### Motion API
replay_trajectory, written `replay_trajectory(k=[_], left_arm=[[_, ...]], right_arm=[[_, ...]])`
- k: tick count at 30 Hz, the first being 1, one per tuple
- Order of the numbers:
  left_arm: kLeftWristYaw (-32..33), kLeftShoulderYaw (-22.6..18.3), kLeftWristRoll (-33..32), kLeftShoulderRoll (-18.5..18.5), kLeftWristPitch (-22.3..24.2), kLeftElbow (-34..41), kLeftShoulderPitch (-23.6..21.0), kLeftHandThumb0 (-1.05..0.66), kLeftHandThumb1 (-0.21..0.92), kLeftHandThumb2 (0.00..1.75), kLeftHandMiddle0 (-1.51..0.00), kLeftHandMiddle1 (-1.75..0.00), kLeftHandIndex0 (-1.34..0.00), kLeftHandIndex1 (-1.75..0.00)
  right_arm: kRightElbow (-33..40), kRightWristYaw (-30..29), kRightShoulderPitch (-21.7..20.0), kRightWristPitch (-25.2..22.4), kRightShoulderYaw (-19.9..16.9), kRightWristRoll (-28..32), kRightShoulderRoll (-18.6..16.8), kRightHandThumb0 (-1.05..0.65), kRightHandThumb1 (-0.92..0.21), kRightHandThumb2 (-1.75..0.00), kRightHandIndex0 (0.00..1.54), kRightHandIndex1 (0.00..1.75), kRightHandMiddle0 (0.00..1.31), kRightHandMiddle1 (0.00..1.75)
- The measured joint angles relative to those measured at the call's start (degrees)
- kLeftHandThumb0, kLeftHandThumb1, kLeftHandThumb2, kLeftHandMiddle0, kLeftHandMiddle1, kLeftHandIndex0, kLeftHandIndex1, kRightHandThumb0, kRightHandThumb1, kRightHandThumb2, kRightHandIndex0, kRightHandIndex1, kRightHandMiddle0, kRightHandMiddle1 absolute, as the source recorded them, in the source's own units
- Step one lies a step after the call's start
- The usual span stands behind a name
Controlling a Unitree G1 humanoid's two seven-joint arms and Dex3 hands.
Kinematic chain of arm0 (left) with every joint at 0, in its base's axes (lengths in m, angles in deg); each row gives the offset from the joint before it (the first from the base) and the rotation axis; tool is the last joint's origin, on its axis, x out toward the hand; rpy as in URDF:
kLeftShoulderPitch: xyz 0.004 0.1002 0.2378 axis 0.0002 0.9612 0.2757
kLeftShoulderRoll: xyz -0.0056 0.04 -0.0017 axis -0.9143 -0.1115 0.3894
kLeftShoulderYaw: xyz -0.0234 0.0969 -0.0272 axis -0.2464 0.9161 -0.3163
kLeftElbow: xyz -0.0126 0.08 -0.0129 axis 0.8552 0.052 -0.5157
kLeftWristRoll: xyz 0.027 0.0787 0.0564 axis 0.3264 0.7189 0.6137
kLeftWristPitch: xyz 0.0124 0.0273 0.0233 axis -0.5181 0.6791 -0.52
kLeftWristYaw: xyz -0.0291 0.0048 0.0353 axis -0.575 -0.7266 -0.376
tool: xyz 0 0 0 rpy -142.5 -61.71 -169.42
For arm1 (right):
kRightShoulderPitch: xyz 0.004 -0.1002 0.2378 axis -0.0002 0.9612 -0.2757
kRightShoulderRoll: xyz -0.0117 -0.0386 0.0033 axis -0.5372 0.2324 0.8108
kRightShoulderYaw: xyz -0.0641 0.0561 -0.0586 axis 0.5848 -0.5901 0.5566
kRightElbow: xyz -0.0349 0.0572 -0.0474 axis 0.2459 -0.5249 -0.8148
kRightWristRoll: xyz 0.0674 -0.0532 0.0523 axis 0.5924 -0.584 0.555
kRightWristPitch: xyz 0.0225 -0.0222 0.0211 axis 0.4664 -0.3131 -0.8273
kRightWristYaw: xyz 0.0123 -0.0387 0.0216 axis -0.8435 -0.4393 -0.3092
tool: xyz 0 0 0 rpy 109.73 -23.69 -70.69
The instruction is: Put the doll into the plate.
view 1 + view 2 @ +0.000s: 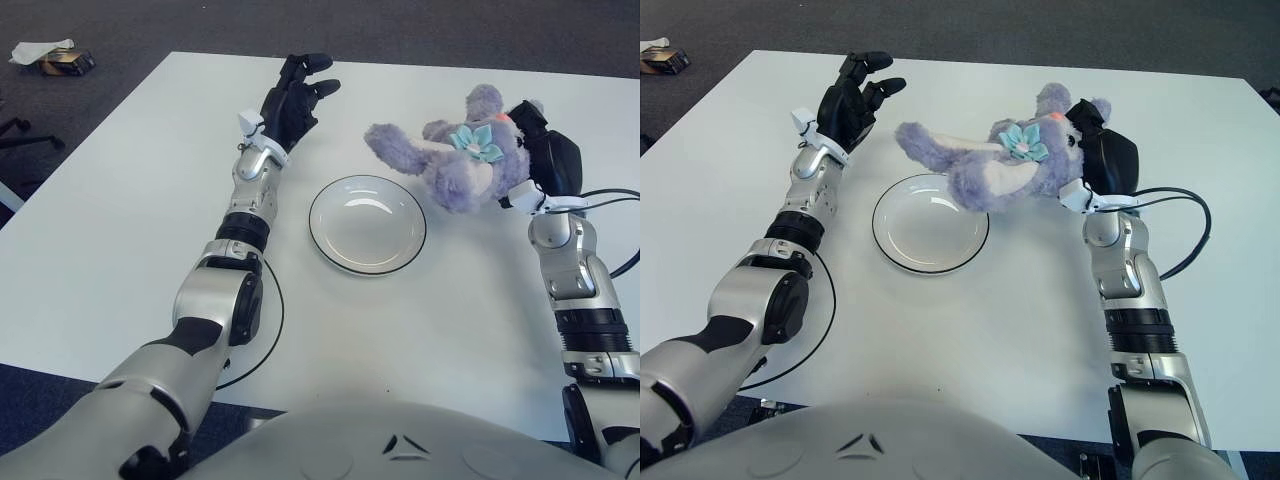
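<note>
1. The doll [462, 150] is a purple plush animal with long ears and a pale blue flower on its chest. It sits at the far right of the plate [367, 224], lying on its side with one ear or limb stretched left. In the right eye view its body overlaps the plate's far right rim; in the left eye view it shows just beyond that rim, so I judge it to be lifted off the desk [120, 220] or just at the plate's edge, not in the dish.

2. The right hand [545, 155] is at the doll's right end, pressed against it. Its fingers are hidden behind the plush and the back of the hand, so I cannot tell how they are set, though the doll's raised pose suggests that it is held.

3. The plate is white with a thin dark rim and stands empty in the middle of the desk, near the robot.

4. Progress, as a judgement: the doll has been reached and seems to be in hand, but it is not yet in the plate. What is left is to bring it left and nearer, over the dish, and set it down.

5. The left hand [295, 95] shows beyond the plate and slightly to its left, fingers loosely spread and holding nothing.

6. On the floor beyond the desk's far left corner lies a small box [66, 63] with a white scrap beside it.

7. No brand, label or writing can be read on anything.
</note>
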Motion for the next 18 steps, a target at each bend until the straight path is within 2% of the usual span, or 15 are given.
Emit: replay_trajectory(k=[8, 18], left_arm=[[3.47, 0.03, 4.18, -0.17, -0.51, -3.22, -0.13, -0.86, 0.92, 0.94, 0.00, -1.16, -0.02, -1.41], [4.32, 0.04, 6.72, -1.35, 1.21, -4.79, -1.77, -0.85, 0.92, 0.95, 0.00, -1.13, -0.01, -1.42]], right_arm=[[-0.05, 0.81, -1.28, 0.78, 1.19, -0.45, 0.81, 0.00, 0.00, -1.69, 0.85, 1.75, 0.61, 1.75], [-1.22, 0.81, -4.37, 4.05, 2.90, -0.61, 1.14, 0.00, -0.01, -1.68, 0.85, 1.75, 0.61, 1.75]])
